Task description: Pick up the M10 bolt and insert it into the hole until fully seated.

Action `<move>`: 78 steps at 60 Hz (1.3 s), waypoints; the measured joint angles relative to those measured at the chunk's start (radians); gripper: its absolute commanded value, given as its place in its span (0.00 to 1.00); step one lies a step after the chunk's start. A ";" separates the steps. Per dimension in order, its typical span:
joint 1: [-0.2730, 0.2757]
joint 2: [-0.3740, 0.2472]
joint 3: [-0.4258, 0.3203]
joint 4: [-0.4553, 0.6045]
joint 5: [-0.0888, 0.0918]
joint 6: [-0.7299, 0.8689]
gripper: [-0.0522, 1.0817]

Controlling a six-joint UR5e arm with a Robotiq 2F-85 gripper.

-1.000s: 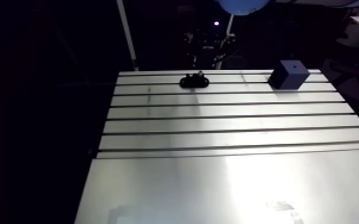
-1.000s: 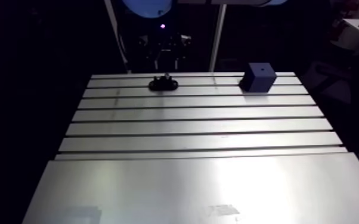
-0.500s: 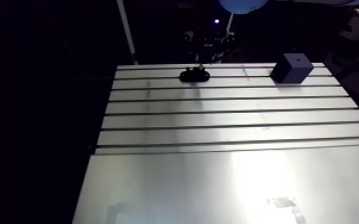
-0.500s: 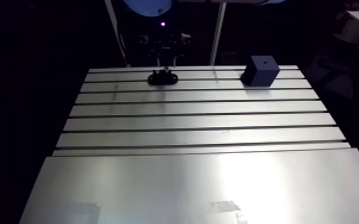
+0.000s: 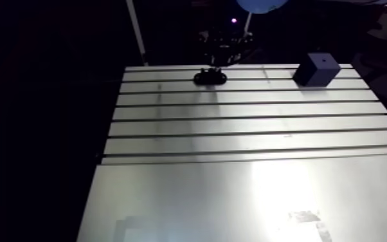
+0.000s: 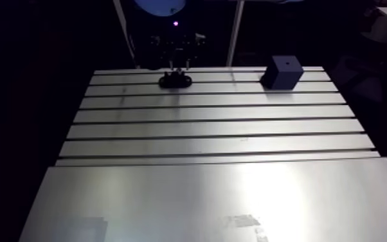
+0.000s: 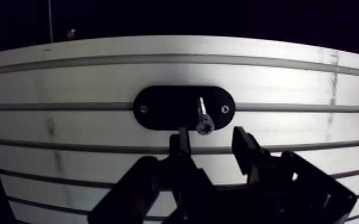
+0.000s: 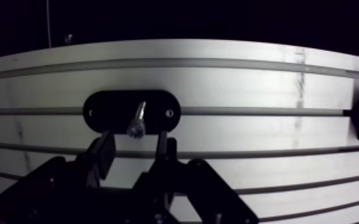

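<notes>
The gripper (image 7: 210, 143) hangs released over the far edge of the table (image 5: 234, 193), its fingers (image 7: 245, 152) spread with nothing between them. The bolt (image 7: 202, 116) stands in a black oval holder (image 7: 161, 107), just ahead of the fingertips and in line with their gap. In the arm view, a blue block (image 5: 316, 69) sits at three o'clock from the holder, well apart.

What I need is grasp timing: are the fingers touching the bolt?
Apart. The wrist view shows the open fingers on either side of the bolt, with a clear gap between each finger and the bolt's head.
</notes>
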 measured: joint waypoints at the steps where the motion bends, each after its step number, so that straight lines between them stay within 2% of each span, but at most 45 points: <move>1: 0.000 0.000 0.000 0.000 0.000 0.000 0.49; 78: 0.004 0.035 -0.017 -0.001 -0.001 -0.002 0.52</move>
